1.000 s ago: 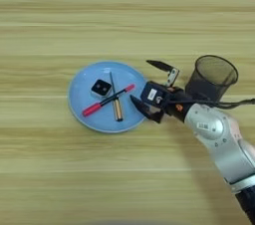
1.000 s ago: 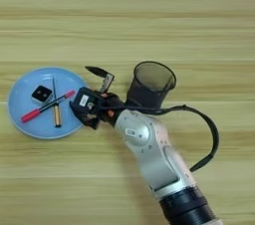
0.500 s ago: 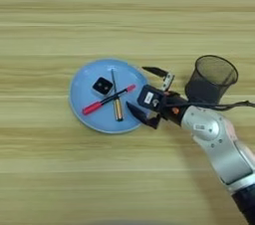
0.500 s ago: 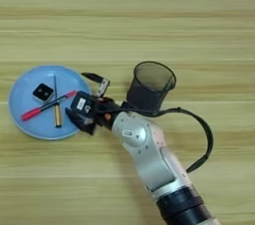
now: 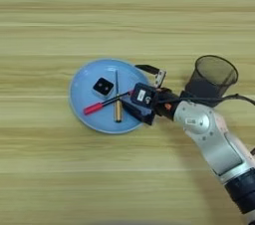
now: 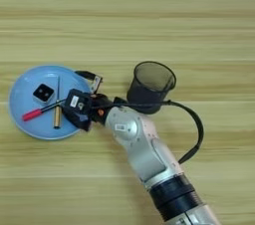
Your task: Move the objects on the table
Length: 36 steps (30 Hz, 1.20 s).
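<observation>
A black square block with a white rim point(image 5: 103, 86) lies on a round blue plate point(image 5: 83, 78). Beside the block, a slim pen point(image 5: 95, 106) with a red left end lies slanted on the plate, crossing a short brass-coloured stick point(image 5: 117, 105). My right gripper point(image 5: 135, 85) is open over the plate's right rim. Its upper finger reaches past the rim, and its lower finger sits just below the pen's right end, with the gripper's black housing hiding that tip. The black wire-mesh cup point(image 5: 214, 74) stands upright on the table point(image 5: 74, 20), right of the gripper. In the right eye view the cup point(image 6: 152, 82) sits just behind my forearm.
My silver forearm point(image 5: 209, 134) runs from the bottom right corner up to the plate. A black cable point(image 6: 191, 119) loops off the arm past the cup's base. Bare wood lies all around the plate and cup.
My gripper has slid left from between cup and plate until it hangs over the plate's right rim at the pen's end. Plate, block, pen and cup have stayed put.
</observation>
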Each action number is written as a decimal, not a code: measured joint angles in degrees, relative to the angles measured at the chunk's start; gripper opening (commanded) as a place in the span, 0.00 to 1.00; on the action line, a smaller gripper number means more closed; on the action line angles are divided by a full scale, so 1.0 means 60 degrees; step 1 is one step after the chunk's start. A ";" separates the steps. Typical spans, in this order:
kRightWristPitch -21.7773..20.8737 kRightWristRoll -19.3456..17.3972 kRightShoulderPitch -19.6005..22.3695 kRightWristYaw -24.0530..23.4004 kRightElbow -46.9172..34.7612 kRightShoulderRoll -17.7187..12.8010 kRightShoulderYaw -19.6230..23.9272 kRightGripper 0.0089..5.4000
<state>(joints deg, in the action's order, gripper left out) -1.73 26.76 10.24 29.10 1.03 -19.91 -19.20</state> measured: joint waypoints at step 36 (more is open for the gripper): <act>-0.0474 -0.1716 0.1181 0.1472 0.2383 0.0116 -0.0272 0.56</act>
<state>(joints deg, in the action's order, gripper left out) -4.57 16.46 17.33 37.93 15.33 -19.21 -20.83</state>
